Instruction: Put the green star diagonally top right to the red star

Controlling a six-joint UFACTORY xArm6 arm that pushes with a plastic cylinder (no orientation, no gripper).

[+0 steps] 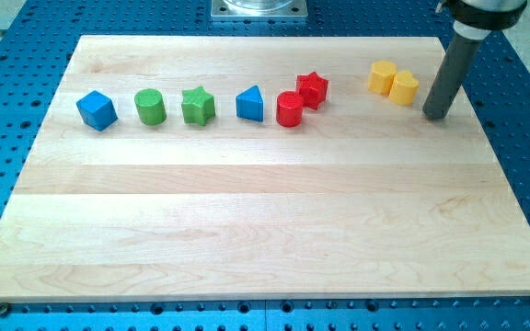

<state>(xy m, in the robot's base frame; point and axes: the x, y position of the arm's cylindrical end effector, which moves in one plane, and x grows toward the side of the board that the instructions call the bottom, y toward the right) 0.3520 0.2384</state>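
The green star (198,106) lies in the upper left part of the wooden board (265,230), in a row of blocks. The red star (312,89) lies right of centre near the view's top, touching a red cylinder (290,108) at its lower left. My tip (436,115) rests on the board at the upper right, just right of two yellow blocks. It is far to the right of the green star and apart from all blocks.
A blue cube (97,109), a green cylinder (150,107) and a blue triangular block (250,104) share the green star's row. Two yellow blocks (383,76) (404,87) touch each other left of my tip. The board's right edge is near the tip.
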